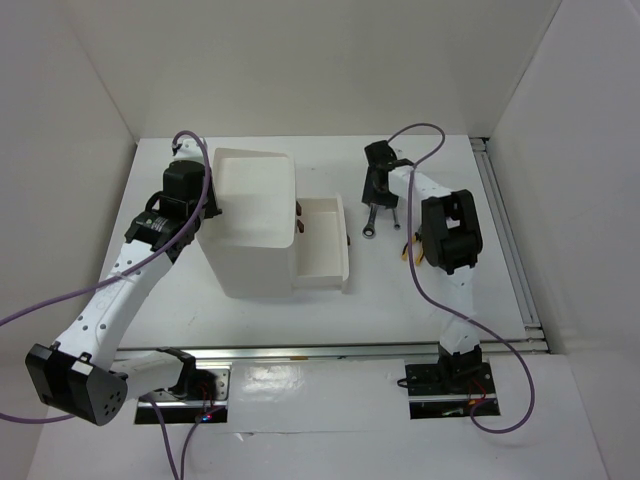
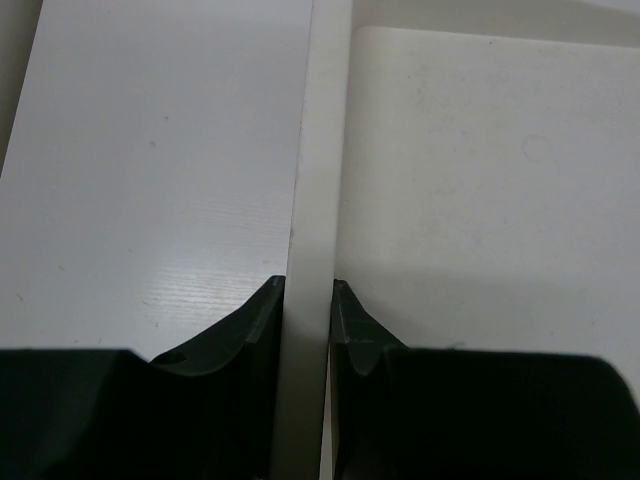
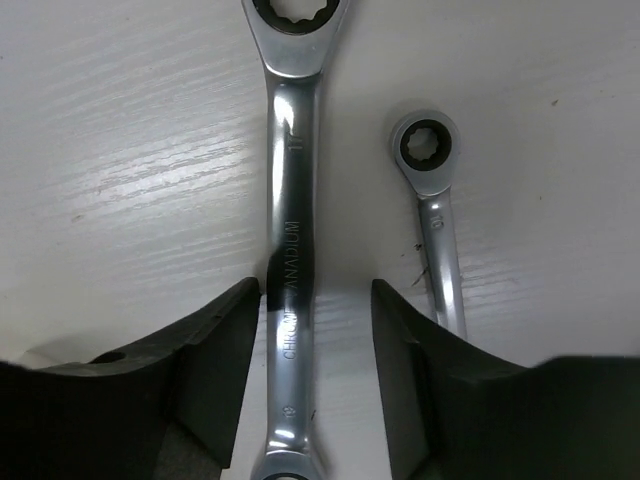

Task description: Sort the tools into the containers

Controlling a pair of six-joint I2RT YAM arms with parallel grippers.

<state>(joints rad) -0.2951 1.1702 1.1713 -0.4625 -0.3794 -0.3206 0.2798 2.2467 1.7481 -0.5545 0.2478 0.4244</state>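
A tall white box (image 1: 250, 215) stands left of the middle, with one shallow drawer (image 1: 322, 255) pulled out to its right. My left gripper (image 1: 208, 207) is shut on the box's left wall; in the left wrist view the gripper (image 2: 308, 285) has both fingers pressed on the thin white wall (image 2: 318, 150). My right gripper (image 1: 378, 188) is open, low over the table; in the right wrist view it (image 3: 316, 290) straddles a large silver wrench (image 3: 290, 220) without pinching it. A smaller silver wrench (image 3: 437, 215) lies just right of it. The wrenches show under the gripper (image 1: 369, 228).
Dark reddish-brown drawer handles (image 1: 300, 226) show on the box's right face and on the open drawer's front (image 1: 347, 240). Something yellow-orange (image 1: 405, 255) lies half hidden under the right arm. White walls enclose the table; a rail (image 1: 505, 240) runs along the right edge.
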